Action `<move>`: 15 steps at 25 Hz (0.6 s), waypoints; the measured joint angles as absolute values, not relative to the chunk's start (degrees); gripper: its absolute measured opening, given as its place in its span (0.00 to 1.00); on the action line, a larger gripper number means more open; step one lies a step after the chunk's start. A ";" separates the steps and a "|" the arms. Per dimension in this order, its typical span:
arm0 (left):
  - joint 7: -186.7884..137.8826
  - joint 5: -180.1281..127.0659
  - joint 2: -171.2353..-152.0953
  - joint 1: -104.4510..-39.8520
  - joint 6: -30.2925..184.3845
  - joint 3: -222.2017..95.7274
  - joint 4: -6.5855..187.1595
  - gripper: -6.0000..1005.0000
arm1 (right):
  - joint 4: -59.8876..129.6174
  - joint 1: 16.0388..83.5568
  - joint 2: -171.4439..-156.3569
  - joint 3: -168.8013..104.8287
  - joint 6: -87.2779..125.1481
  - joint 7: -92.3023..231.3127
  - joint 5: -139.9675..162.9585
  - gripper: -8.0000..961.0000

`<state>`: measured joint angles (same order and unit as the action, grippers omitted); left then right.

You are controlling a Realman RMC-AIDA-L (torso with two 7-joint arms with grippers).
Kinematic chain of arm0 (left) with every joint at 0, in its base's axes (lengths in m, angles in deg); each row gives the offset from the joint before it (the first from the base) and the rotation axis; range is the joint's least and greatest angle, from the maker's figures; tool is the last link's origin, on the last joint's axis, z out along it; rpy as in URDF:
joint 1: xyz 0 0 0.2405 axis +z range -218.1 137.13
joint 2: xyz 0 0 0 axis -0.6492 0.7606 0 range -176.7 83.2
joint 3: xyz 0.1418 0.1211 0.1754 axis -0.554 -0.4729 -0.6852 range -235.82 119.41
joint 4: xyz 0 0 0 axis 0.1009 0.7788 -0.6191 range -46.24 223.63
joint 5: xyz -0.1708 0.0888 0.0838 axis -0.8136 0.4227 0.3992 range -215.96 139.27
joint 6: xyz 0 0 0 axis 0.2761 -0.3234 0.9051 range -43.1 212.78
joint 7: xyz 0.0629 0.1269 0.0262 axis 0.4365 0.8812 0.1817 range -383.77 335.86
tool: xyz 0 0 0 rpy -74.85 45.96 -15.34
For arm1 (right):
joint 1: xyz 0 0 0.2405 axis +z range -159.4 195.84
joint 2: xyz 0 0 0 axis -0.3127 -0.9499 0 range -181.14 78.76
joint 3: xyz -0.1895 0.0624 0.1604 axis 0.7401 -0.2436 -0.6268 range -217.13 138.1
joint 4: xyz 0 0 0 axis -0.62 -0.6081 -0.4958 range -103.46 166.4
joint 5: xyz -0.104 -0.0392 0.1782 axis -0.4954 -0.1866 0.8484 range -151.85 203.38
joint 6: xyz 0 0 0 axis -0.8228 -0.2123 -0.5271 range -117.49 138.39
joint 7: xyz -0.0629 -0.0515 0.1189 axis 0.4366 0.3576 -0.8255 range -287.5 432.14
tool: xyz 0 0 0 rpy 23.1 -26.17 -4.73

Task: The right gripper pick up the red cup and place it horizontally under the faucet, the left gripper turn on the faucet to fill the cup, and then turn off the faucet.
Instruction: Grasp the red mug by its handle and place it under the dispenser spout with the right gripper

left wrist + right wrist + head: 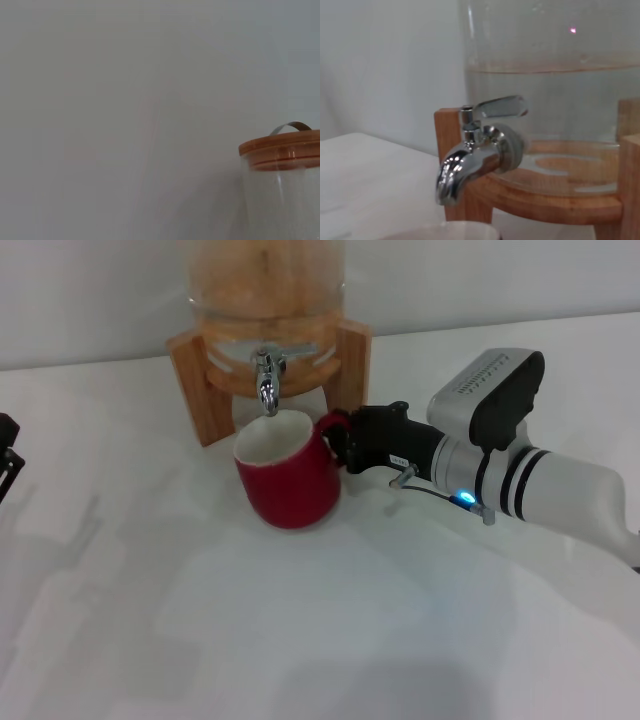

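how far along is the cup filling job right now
Done: the glossy dark-red ceramic mug is held tilted, its mouth below the chrome faucet's spout. In hand: the right gripper is at the mug's handle. Left: no water runs from the spout, and the left gripper sits far off at the table's edge, so opening the tap, filling and closing it all remain.

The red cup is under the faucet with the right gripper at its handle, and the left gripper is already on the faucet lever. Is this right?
Not fully. The left gripper is not on the lever: the head view shows it far off at the table's left edge. The rest holds: the red cup is under the faucet, and the right gripper is at its handle.
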<state>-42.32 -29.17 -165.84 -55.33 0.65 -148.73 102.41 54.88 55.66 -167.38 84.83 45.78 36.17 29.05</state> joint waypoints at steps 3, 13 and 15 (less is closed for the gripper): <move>-42.32 -29.19 -165.84 -55.26 0.64 -148.73 102.41 0.83 | 54.91 55.91 -167.38 85.17 45.78 36.30 29.07 0.17; -42.32 -29.21 -165.84 -55.34 0.64 -148.73 102.41 0.83 | 54.98 56.28 -167.38 85.55 45.78 36.21 29.10 0.28; -42.32 -29.21 -165.84 -55.42 0.64 -148.73 102.41 0.83 | 55.07 56.39 -167.38 85.55 45.76 36.18 29.11 0.28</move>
<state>-42.32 -29.21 -165.84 -55.42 0.64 -148.73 102.41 55.07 56.39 -167.38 85.55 45.76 36.18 29.11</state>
